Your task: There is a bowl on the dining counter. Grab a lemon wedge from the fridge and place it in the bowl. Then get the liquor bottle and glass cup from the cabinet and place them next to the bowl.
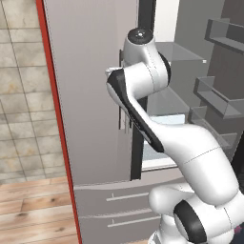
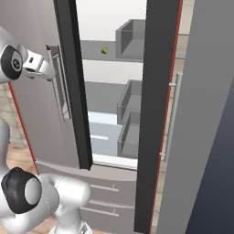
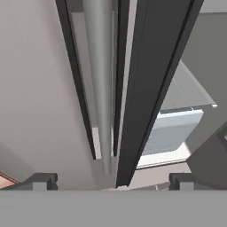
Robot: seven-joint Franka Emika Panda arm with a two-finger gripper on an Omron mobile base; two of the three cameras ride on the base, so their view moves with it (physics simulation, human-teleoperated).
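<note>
With jaws apart, the gripper (image 3: 108, 179) is set astride the fridge (image 1: 90, 119) handle (image 3: 101, 88); the wedge (image 2: 104, 50) could be missed if the door edge is clipped.

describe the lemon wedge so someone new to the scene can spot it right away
Start at the tall silver-grey fridge, whose right door stands swung open. Look into the lit interior to the upper shelf, left of the grey door bins. The lemon wedge is the tiny yellow-green speck there, the sole coloured item among white and grey surfaces.
</note>
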